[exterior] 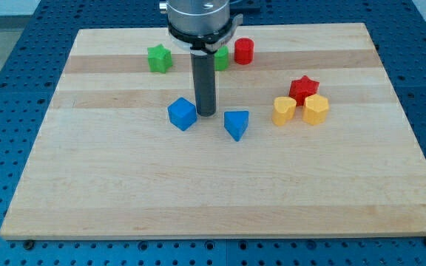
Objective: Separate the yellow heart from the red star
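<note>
The red star lies at the view's right. Two yellow blocks sit just below it and both touch it or nearly so. The left one looks like the yellow heart. The right one looks like a hexagon. My tip rests on the board near the middle. It is right beside the blue cube on its left, with the blue triangle a little to its lower right. The tip is well to the left of the heart, about a hundred pixels away.
A green star lies at the upper left. A green block is partly hidden behind the rod. A red cylinder stands next to it. The wooden board ends at a blue perforated table.
</note>
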Tool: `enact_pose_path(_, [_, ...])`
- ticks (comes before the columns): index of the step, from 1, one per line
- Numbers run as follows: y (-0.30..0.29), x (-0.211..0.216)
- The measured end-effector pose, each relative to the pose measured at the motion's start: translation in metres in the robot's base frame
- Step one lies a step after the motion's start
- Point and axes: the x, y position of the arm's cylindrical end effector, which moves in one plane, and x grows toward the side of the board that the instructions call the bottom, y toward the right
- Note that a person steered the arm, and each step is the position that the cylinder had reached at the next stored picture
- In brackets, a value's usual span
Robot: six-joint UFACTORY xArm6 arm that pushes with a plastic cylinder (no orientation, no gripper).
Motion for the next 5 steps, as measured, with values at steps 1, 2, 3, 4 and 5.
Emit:
enact_pose_path(1, [0.0, 0.001])
enact_pose_path(2, [0.0, 0.006])
enact_pose_path(3, [-0.001, 0.036])
enact_pose_path(4, [0.005, 0.063])
enact_pose_path(5, [0.005, 0.072])
